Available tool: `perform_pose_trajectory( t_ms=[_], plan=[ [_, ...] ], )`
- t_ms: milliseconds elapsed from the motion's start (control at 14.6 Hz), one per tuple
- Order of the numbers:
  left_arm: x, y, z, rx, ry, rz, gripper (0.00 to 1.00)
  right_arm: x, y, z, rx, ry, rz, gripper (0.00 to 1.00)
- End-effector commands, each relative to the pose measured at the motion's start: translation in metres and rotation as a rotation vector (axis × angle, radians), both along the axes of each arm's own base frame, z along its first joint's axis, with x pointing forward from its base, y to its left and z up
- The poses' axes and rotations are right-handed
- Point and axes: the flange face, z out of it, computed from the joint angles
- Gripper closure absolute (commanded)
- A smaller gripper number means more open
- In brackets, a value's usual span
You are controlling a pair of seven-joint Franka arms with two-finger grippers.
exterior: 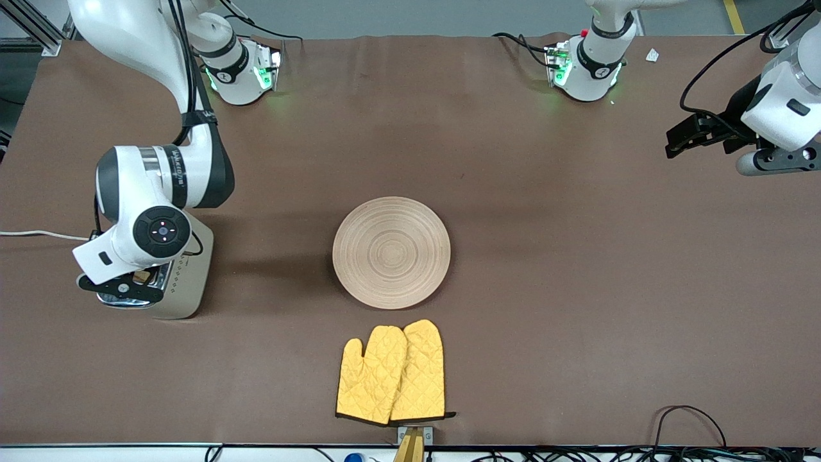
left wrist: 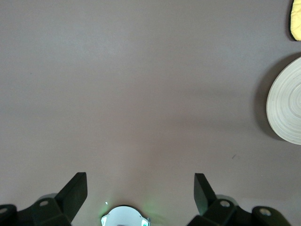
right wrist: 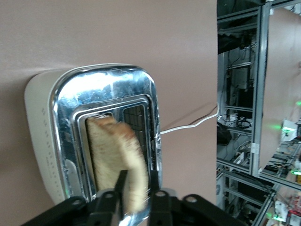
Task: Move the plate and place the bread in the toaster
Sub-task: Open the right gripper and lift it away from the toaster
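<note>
Counting, you had one bread slice (right wrist: 117, 162) between the right gripper's (right wrist: 136, 181) loosely pinching fingers in one toaster (right wrist: 51, 141); left gripper (left wrist: 141, 195) waited spread; one plate (exterior: 391, 251), two mitts (exterior: 391, 373).

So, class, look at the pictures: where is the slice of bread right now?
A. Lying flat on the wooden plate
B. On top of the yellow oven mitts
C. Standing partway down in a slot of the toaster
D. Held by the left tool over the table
C: the right wrist view shows the bread sticking up out of a slot of the toaster, between the fingers of the right tool; the plate is bare.
</note>
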Motion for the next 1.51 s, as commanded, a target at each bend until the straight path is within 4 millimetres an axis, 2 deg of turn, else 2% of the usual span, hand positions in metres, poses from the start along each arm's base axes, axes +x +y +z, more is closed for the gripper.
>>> perform_pose_trajectory(
  t_ms=[0, 137, 206, 549, 618, 755, 892, 1029, 1441],
  plan=[
    [-0.003, -0.002, 0.004, -0.01, 0.0, 0.007, 0.0, -0.005, -0.006, 0.031, 0.149, -0.052, -0.057, 0.0],
    [-0.003, -0.002, 0.005, -0.01, -0.001, 0.007, 0.0, -0.011, -0.006, 0.052, 0.234, -0.055, -0.047, 0.0],
    [-0.003, -0.002, 0.004, -0.01, 0.0, 0.008, 0.0, -0.012, -0.019, 0.063, 0.301, -0.051, -0.053, 0.0],
    [-0.003, -0.003, 0.004, -0.007, 0.0, 0.007, 0.0, -0.025, -0.1, 0.105, 0.557, -0.038, -0.003, 0.0],
    [-0.003, -0.002, 0.004, -0.004, -0.001, 0.007, 0.0, -0.031, -0.126, 0.113, 0.64, -0.039, 0.012, 0.0],
    [-0.003, -0.002, 0.005, 0.005, -0.004, 0.005, 0.0, -0.045, -0.164, 0.128, 0.707, -0.027, 0.038, 0.0],
    [-0.003, -0.004, 0.004, 0.007, -0.002, 0.002, 0.0, -0.061, -0.17, 0.148, 0.733, -0.005, 0.064, 0.0],
    [-0.002, -0.003, 0.003, 0.009, -0.001, -0.007, 0.0, -0.072, -0.164, 0.167, 0.749, -0.006, 0.07, 0.0],
    [-0.002, -0.004, 0.003, 0.011, -0.003, -0.008, 0.0, -0.072, -0.166, 0.196, 0.724, -0.061, 0.095, 0.0]
  ],
)
